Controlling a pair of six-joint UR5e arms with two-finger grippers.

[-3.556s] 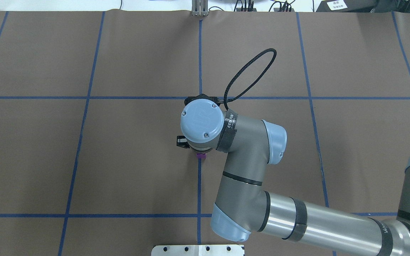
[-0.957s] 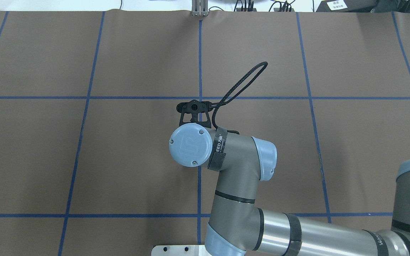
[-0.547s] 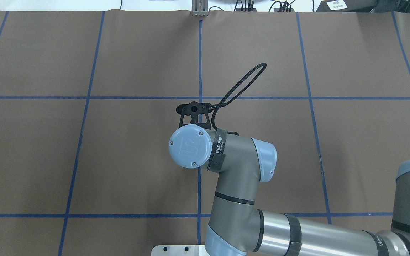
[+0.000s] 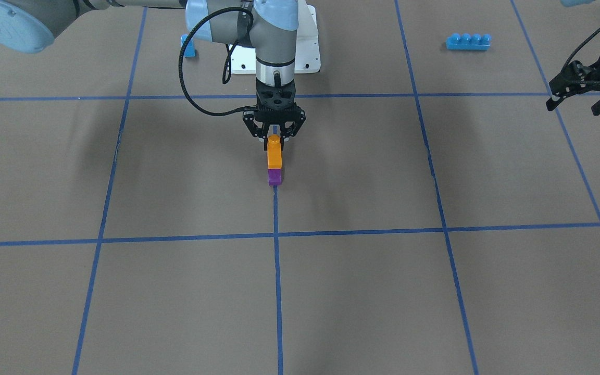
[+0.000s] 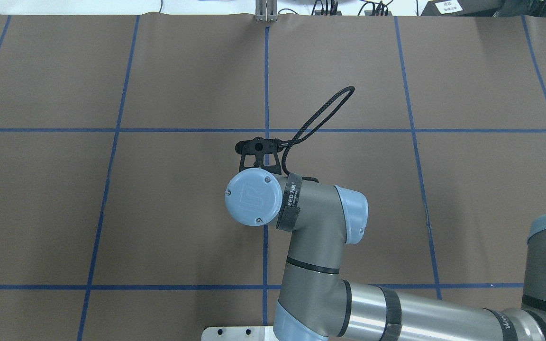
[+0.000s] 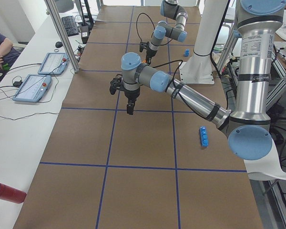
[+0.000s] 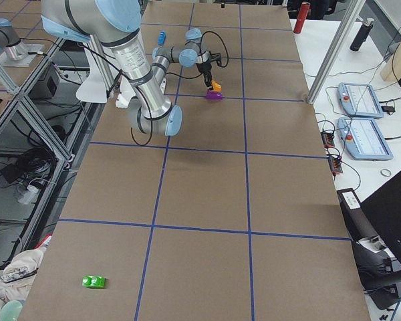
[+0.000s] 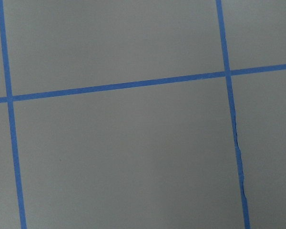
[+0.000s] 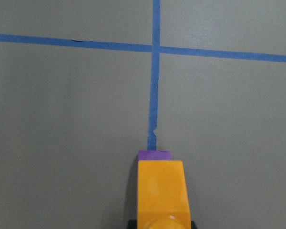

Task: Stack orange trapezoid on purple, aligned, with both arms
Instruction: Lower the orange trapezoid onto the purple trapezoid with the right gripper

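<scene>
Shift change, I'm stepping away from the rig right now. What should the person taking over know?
Right end effector: shut on the orange, holding its top end.
Left end effector: open, empty, off to the side and well away from the stack.
Orange sits on the purple; in the front view their sides look in line.
Done: orange placed on purple.
Left: release, pull the right arm away, check alignment. Whether the orange is fully seated can't be told from these views.

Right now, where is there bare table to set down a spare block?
Crowded: the centre tape line, where the right end effector holds the orange block on the purple block. Free: the squares either side of them, and the row of squares on the operators' side.
</scene>
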